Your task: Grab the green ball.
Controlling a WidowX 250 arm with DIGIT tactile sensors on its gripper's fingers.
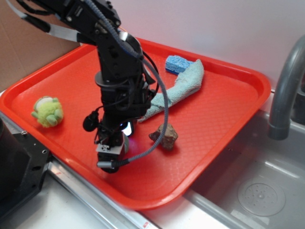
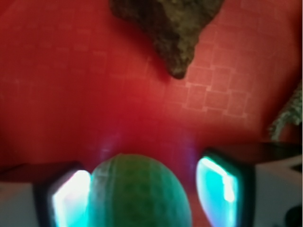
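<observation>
In the wrist view, the green ball [image 2: 139, 191] sits between the two fingers of the gripper [image 2: 142, 198]. The left finger [image 2: 71, 201] touches it (the right one stands a little apart), so the gripper is not yet closed. Beyond, on the red tray [image 2: 71, 94], lies a brown rock [image 2: 173, 28].

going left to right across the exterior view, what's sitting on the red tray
Fuzzy yellow-green toy → gripper over the ball → brown rock → light blue cloth. The blue sponge overlaps the cloth, so it is left out.
</observation>
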